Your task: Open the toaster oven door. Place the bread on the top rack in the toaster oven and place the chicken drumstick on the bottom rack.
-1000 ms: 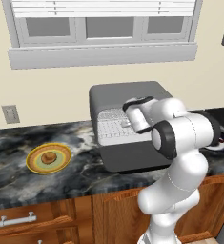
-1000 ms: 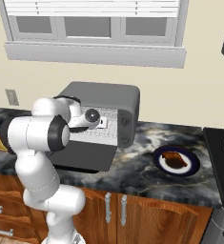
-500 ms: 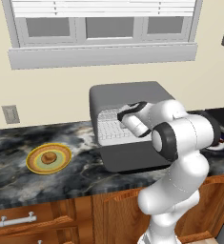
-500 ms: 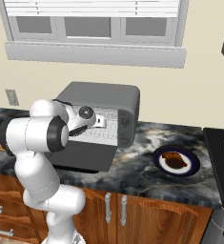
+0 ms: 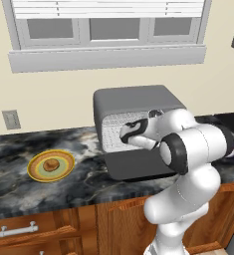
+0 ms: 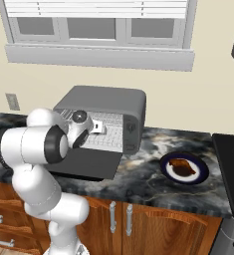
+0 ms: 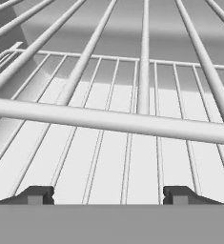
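Oven (image 5: 133, 99) door (image 5: 138, 164) lies flat, giving the gripper (image 7: 108, 195) access; its spread, empty fingers point at the racks (image 7: 132, 124).

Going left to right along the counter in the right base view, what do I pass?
Wall outlet → toaster oven, its door folded down flat in front → blue plate holding the drumstick → stovetop at the right edge.

The dark marbled counter (image 5: 19, 184) bears the toaster oven (image 5: 133, 102) and two plates.
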